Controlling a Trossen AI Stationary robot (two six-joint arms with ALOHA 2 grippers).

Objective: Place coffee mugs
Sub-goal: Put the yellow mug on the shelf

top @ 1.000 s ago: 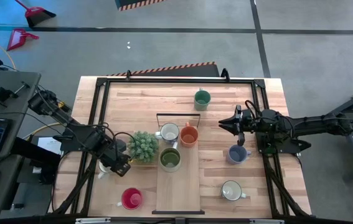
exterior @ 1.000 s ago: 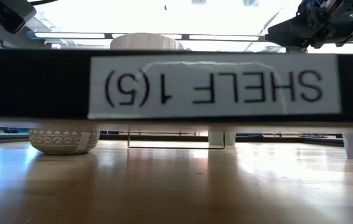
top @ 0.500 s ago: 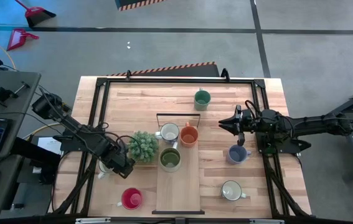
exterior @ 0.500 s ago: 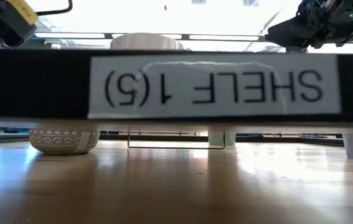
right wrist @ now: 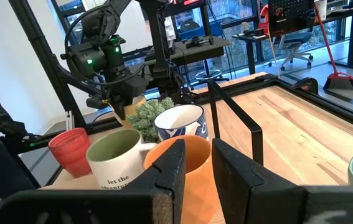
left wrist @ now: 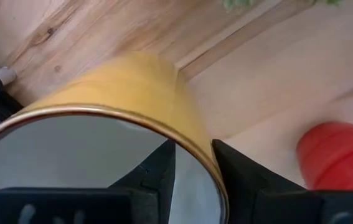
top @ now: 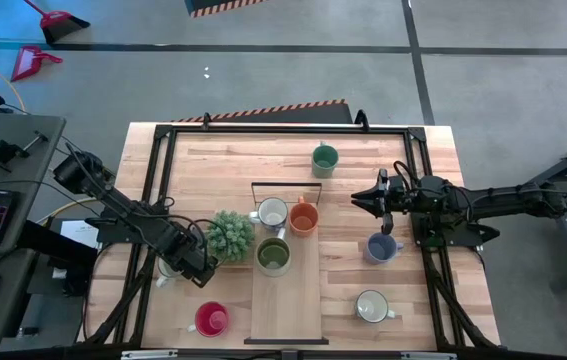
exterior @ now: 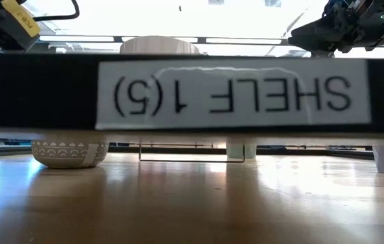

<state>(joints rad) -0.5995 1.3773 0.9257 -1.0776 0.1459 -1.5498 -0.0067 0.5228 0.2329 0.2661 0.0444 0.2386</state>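
A cream-yellow mug (left wrist: 120,81) stands on the table at the left (top: 168,268), beside the spiky plant (top: 229,235). My left gripper (left wrist: 193,149) points down over it, slightly open, one finger inside the mug and one outside its wall. A white mug (top: 272,212), an orange mug (top: 304,217) and an olive mug (top: 273,255) stand on the centre board (top: 288,300). On the bare table stand a red mug (top: 211,319), a teal mug (top: 324,158), a blue-grey mug (top: 381,247) and a cream-white mug (top: 371,305). My right gripper (top: 355,200) hovers level at the right, a narrow gap between its fingers and nothing in it. My left gripper straddles the cream-yellow mug's wall at the rim (left wrist: 202,146) from above, one finger (left wrist: 157,171) inside and one (left wrist: 241,180) outside. Whether either finger touches the wall I cannot tell. The mug stands upright on the table.
Black frame rails (top: 158,200) run along the table's edges. A thin wire bracket (top: 286,185) stands at the board's far end. In the low view a black shelf label bar (exterior: 232,95) blocks most of the scene; a patterned bowl-shaped pot (exterior: 70,150) shows below it.
My left gripper has sunk toward the cream-yellow mug and shifted slightly toward the table's near edge. The mug has stayed where it was.
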